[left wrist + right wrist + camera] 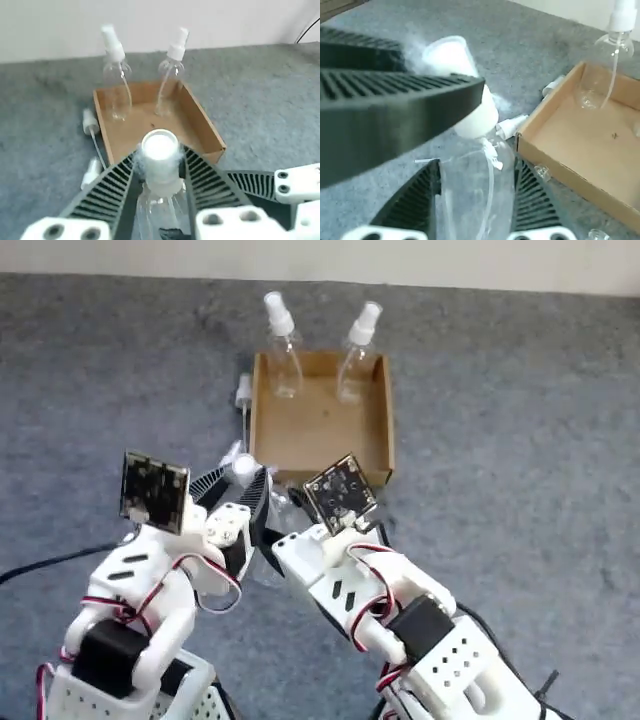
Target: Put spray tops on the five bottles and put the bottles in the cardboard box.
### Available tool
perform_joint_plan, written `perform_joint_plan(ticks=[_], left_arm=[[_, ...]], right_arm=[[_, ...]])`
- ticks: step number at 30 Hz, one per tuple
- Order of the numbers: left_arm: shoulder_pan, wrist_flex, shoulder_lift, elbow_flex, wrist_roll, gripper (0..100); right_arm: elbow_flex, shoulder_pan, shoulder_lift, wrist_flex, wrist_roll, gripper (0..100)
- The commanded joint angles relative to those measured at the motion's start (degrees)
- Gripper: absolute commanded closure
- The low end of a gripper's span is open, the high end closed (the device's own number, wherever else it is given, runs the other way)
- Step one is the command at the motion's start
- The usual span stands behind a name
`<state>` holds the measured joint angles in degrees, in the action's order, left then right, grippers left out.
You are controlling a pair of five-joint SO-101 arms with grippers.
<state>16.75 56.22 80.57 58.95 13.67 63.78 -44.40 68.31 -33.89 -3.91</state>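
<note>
The left gripper [160,153] is closed on a white spray top [160,144], its black ribbed fingers [120,180] pressing the top from both sides. This top sits on the neck of a clear bottle [470,200], with its thin tube hanging down inside. The right gripper [476,170] is clamped on the body of that bottle lower down, one finger against each side, and holds it upright. In the high view both grippers meet just before the near wall of the cardboard box [262,440], toward its left corner, so the bottle is outside the box and close beside it. The box lies open on the grey surface [520,490]. Inside it, along the far wall, a capped bottle [284,355] and a second capped bottle [356,352] stand upright, near each other but apart, each with a white spray top fitted. Two loose tops lie on the surface just outside the left wall of the box: a far top [90,121] beside the wall's middle and a near top [92,171] closer to the arms. Small clear pieces [542,173] lie against the near wall of the box; what they are cannot be told.
</note>
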Motion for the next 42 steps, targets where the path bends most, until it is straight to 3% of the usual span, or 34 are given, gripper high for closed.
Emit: perform_joint_plan(ticks=[1,10,14,23,32,37,42], left_arm=[[0.57,-0.97,-0.04,3.65,-1.49,100],[0.13,-1.05,-1.71,1.89,-1.49,99],[0.13,-0.70,-1.71,1.63,-1.49,92],[0.57,-0.70,-1.10,1.27,-1.58,92],[0.04,3.87,-1.10,-5.67,-1.76,90],[-6.46,4.40,-1.10,-7.60,-1.76,80],[-13.41,4.40,-1.10,-7.69,-1.58,79]], right_arm=[[-1.89,1.71,1.63,3.30,-0.97,99.4],[-1.89,-2.42,2.42,3.38,4.75,99.4],[-1.36,-4.62,8.13,3.21,7.03,99.4],[2.33,-4.26,12.26,3.38,7.47,99.4],[2.51,2.33,7.43,7.87,7.12,99.4],[2.24,4.09,4.26,8.84,7.12,99.4],[2.24,6.81,1.01,12.35,7.12,99.4]])
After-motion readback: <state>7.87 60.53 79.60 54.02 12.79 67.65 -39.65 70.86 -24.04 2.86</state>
